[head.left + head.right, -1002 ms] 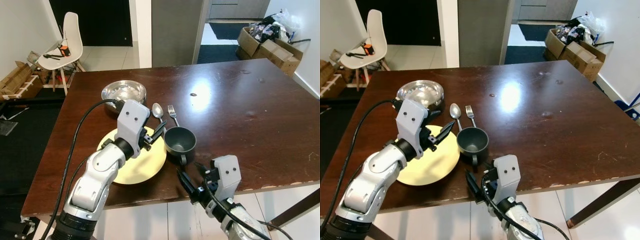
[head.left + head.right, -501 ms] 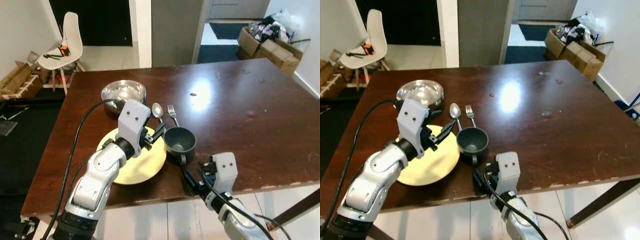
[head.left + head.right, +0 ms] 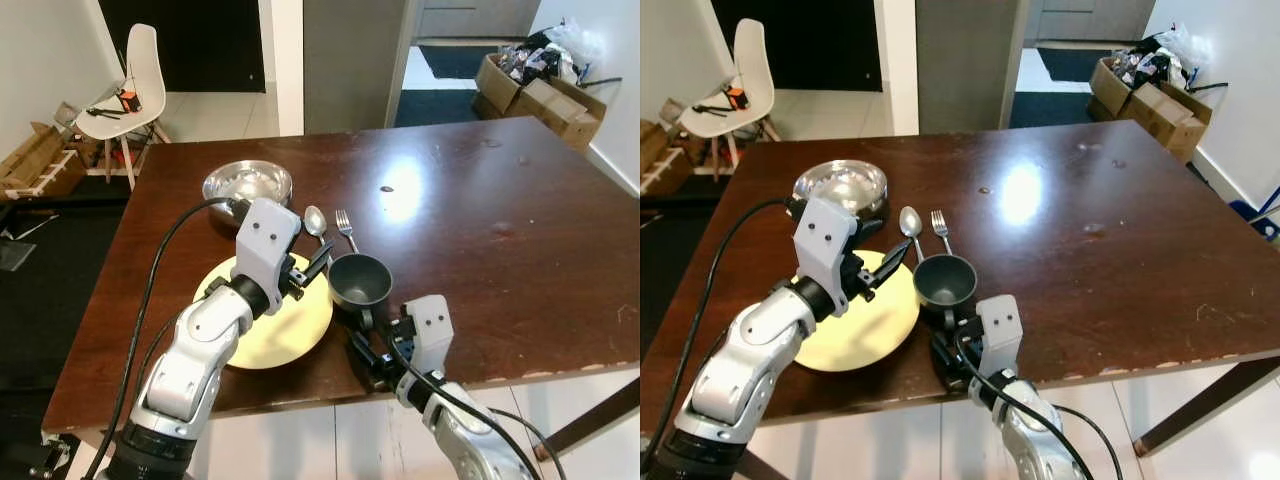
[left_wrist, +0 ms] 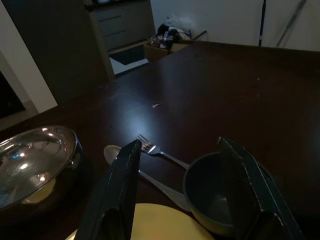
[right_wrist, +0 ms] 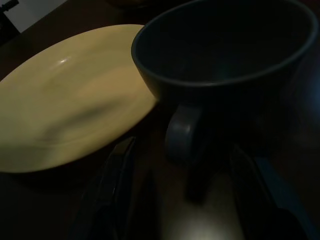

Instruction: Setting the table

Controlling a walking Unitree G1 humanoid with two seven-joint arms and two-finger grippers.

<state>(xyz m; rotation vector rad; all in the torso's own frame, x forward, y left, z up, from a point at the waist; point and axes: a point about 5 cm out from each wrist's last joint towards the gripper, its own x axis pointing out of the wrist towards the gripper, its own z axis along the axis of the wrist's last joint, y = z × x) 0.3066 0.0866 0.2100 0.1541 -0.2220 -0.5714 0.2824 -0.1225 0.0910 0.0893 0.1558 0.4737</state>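
Where doorways open, dark table gleams.

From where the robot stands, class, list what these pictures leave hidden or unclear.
- Yellow plate: part of it lies under the left tool and arm in the eye views.
- Mug: its handle is partly behind the right tool.
- Steel bowl: contents unclear, glare.
- Mug's inside: too dark in the right wrist view.

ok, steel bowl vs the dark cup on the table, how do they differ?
The steel bowl is shiny silver, wide and shallow; the dark cup is matte, narrower and deeper. The cup has a handle facing the right gripper, whose open fingers flank it; the bowl has no handle and sits beyond the yellow plate, nearer the left gripper. Both stand upright and look empty.
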